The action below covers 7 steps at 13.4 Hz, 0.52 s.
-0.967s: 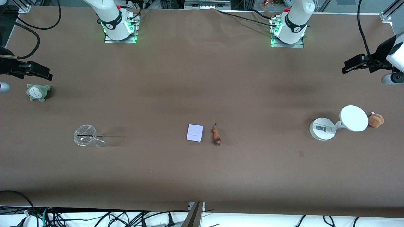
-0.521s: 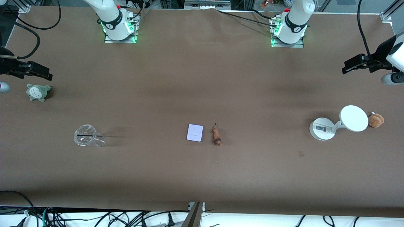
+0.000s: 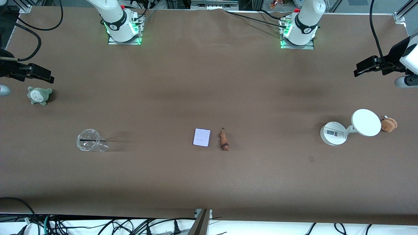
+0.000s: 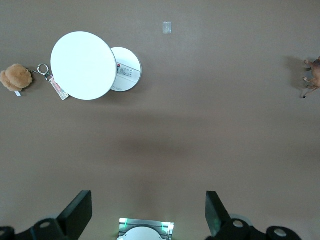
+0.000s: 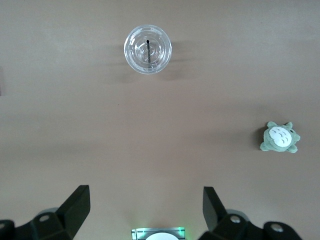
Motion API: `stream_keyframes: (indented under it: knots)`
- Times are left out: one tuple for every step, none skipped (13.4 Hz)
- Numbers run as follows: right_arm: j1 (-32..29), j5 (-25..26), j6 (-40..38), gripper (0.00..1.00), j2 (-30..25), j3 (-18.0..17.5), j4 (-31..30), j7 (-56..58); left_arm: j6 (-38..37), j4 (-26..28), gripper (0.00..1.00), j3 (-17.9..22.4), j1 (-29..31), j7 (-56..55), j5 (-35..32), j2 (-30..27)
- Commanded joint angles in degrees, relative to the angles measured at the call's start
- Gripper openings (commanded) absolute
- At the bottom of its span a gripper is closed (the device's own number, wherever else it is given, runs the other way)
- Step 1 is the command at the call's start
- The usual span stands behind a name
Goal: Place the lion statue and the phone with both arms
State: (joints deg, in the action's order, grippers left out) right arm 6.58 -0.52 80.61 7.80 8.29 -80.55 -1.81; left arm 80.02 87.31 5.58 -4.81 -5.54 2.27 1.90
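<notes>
Brown bench [image 3: 209, 81] is sitting untouched: phone [image 3: 201, 137] and lion statue [image 3: 224, 141] are lying mid-bench, well apart from the left end effector [image 4: 146, 212] and right end effector [image 5: 145, 210], both hanging wide open, nothing grabbed yet.

Phone [image 3: 201, 137] and lion statue [image 3: 224, 140] are laid side by side mid-table [image 3: 209, 81], statue toward the left arm's end. Cup [image 3: 88, 140] is found at the phone's 9 o'clock in front view; stand [image 3: 333, 133] at 3 o'clock, plush [image 3: 389, 124] just beside it.
</notes>
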Motion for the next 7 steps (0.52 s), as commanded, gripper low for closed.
stream_keyframes:
  knots:
    - [-0.7, -1.3, -0.1, 1.00, -0.2, -0.2, 0.0, 0.7, 0.3, 0.0, 1.00, 0.3, -0.6, 0.9, -0.9, -0.4]
    - [-0.7, -1.2, -0.1, 1.00, -0.2, -0.1, 0.0, 0.7, 0.4, 0.0, 1.00, 0.3, -0.6, 0.9, -0.9, -0.4]
    - [-0.7, -1.2, -0.2, 1.00, -0.2, -0.1, 0.0, 0.7, 0.3, 0.0, 1.00, 0.3, -0.6, 0.9, -0.9, -0.4]
    - [-0.8, -1.2, -0.2, 1.00, -0.2, -0.1, 0.0, 0.7, 0.4, 0.0, 1.00, 0.3, -0.6, 0.9, -0.9, -0.4]
    - [-0.9, -1.2, -0.2, 1.00, -0.2, -0.2, 0.0, 0.7, 0.4, 0.0, 1.00, 0.3, -0.6, 0.9, -0.9, -0.4]
    - [-1.0, -1.3, -0.1, 1.00, -0.2, -0.2, 0.0, 0.7, 0.4, 0.0, 1.00, 0.3, -0.6, 0.9, -0.9, -0.4]
    - [-1.0, -1.3, -0.1, 1.00, -0.2, -0.2, 0.0, 0.7, 0.4, 0.0, 1.00, 0.3, -0.6, 0.9, -0.9, -0.4]
